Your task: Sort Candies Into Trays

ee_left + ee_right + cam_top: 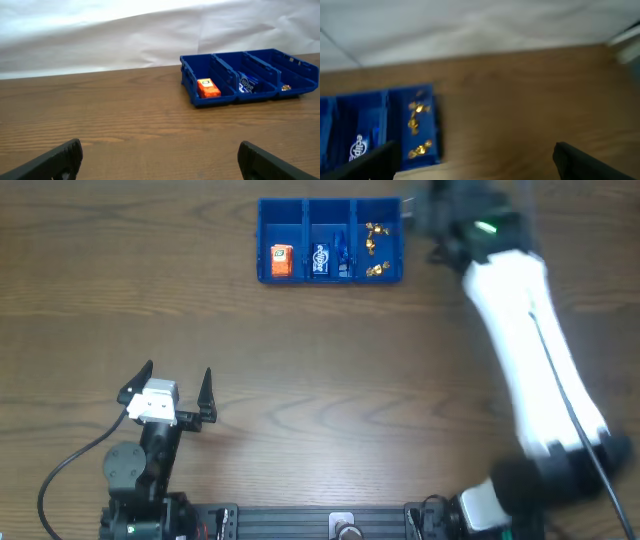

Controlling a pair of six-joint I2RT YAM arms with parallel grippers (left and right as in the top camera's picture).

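A blue three-compartment tray stands at the far middle of the table. Its left bin holds an orange candy pack, the middle bin blue packs, the right bin several gold-wrapped candies. The left wrist view shows the same tray with the orange pack. My left gripper is open well above bare wood at the near left, empty. My right gripper hovers just right of the tray's far corner, open with nothing between its fingers; its view looks down on the gold candies.
A white wall or sheet backs the far table edge. Bare wood spreads between the tray and the left gripper. The right arm's white link stretches diagonally across the right side.
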